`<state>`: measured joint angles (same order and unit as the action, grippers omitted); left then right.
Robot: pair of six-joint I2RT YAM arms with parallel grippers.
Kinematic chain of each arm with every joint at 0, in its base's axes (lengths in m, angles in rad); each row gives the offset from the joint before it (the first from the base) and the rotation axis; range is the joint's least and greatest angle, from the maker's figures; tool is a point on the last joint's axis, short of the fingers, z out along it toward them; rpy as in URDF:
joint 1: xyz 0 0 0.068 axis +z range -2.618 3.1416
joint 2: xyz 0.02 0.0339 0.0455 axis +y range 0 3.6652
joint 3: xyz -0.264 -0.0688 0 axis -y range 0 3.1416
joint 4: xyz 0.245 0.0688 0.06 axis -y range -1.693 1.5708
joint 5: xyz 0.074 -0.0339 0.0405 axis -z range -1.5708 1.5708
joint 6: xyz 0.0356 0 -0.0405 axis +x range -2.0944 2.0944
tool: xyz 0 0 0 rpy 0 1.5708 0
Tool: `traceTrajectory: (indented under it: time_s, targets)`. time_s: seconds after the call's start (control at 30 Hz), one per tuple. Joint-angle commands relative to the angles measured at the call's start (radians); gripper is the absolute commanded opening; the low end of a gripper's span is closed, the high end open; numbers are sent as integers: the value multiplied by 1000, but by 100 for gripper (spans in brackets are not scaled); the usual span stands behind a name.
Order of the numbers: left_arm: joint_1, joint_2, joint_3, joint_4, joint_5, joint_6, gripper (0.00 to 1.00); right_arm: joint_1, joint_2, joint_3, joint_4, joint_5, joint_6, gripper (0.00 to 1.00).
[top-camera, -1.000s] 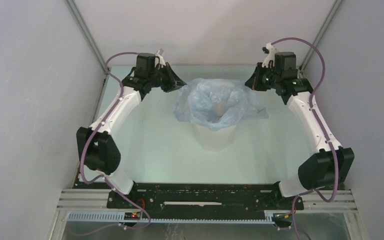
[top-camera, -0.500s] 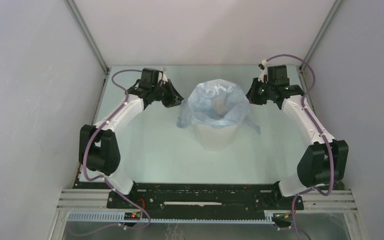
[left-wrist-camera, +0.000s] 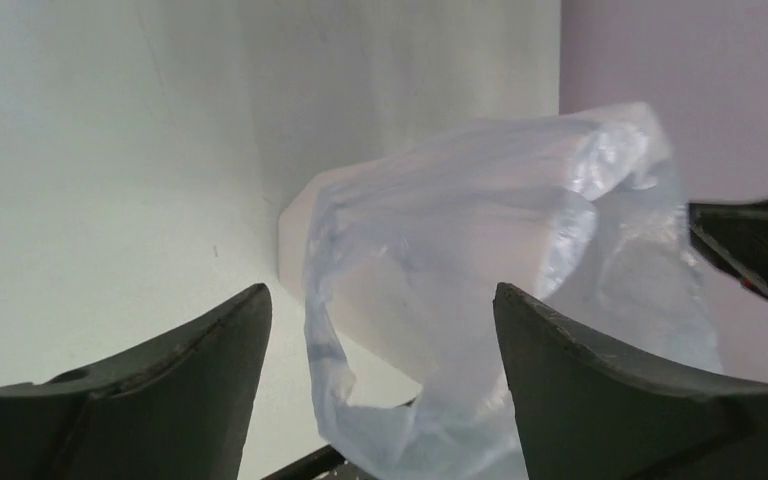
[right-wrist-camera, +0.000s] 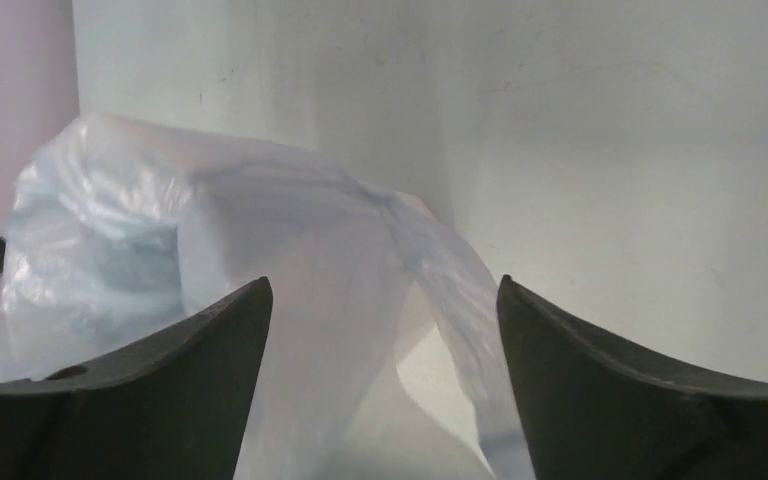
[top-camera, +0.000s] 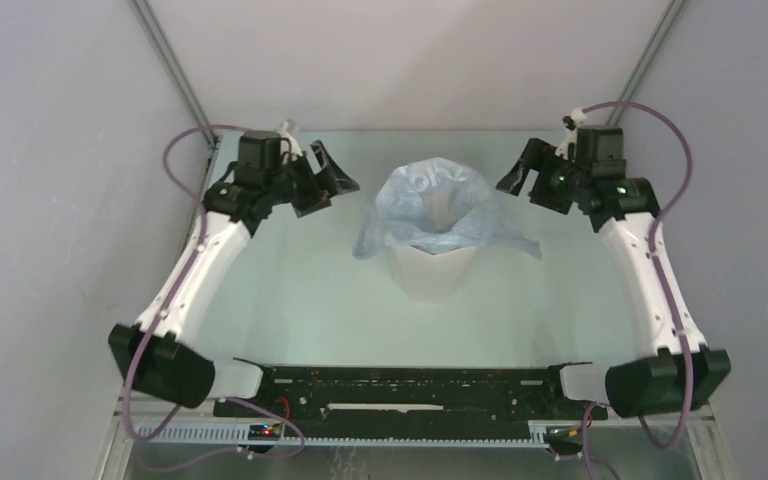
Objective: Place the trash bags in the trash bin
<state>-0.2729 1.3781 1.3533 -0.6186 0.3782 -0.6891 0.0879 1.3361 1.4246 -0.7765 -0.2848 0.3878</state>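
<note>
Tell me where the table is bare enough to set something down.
Bare: the table strip between the trash bin and the arm bases, and the patches left and right of the bin. Crowded: beside the trash bag, flanked by left gripper and right gripper.

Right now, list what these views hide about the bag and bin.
Trash bin interior: top view, the trash bag lines its mouth, so the bag's depth cannot be told.
Bin rim: all views, mostly draped in film.
Bag's hanging edge: both wrist views, cut off by the bottom edge.
</note>
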Motion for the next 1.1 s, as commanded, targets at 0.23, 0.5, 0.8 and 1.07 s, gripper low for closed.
traceTrajectory:
  time_s: [0.23, 0.5, 0.8, 1.07]
  targets:
    - [35, -424, -358, 164, 48, -460, 89, -127, -318, 36, -380, -22, 164, 100]
    - [1, -516, -656, 528, 138, -1006, 88, -131, -522, -155, -378, 30, 795, 100]
    - [-170, -472, -717, 545, 57, -1271, 91, -102, -577, -310, -267, -19, 1162, 97]
    - [-207, -451, -718, 551, 11, -1306, 80, 43, -513, -354, -205, 27, 1254, 83]
